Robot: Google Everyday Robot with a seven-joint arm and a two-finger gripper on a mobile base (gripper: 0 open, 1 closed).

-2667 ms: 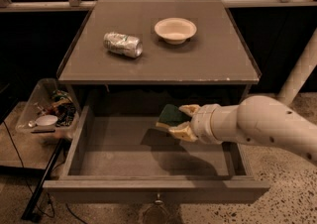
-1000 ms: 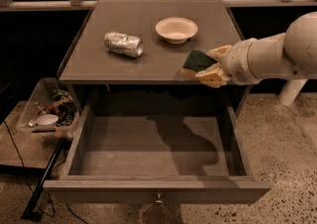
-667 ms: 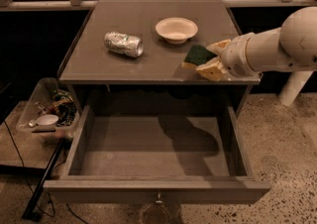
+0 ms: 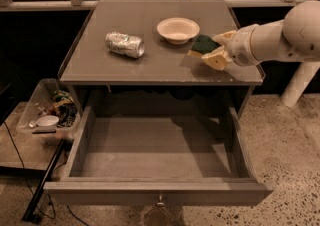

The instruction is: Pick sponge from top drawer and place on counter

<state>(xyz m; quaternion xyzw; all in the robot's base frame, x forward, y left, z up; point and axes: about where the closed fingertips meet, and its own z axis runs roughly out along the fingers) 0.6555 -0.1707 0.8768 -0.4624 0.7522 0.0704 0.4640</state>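
Observation:
My gripper [image 4: 216, 48] reaches in from the right and is shut on the sponge [image 4: 202, 45], a small pad with a dark green top over yellow foam. It holds the sponge just above the right part of the counter [image 4: 150, 65], right of the bowl. The top drawer [image 4: 155, 150] is pulled out below the counter, and its inside shows nothing. A small metal knob [image 4: 160, 201] sits on its front panel.
A cream bowl [image 4: 178, 30] stands on the counter next to the sponge. A crushed silver can [image 4: 124, 44] lies left of the bowl. A clear plastic bin of clutter [image 4: 47, 115] sits on the floor at the left. A white post [image 4: 299, 82] stands at the right.
My gripper lifted the sponge out of the drawer, up over the counter's front edge, and moved it farther back over the counter toward the bowl.

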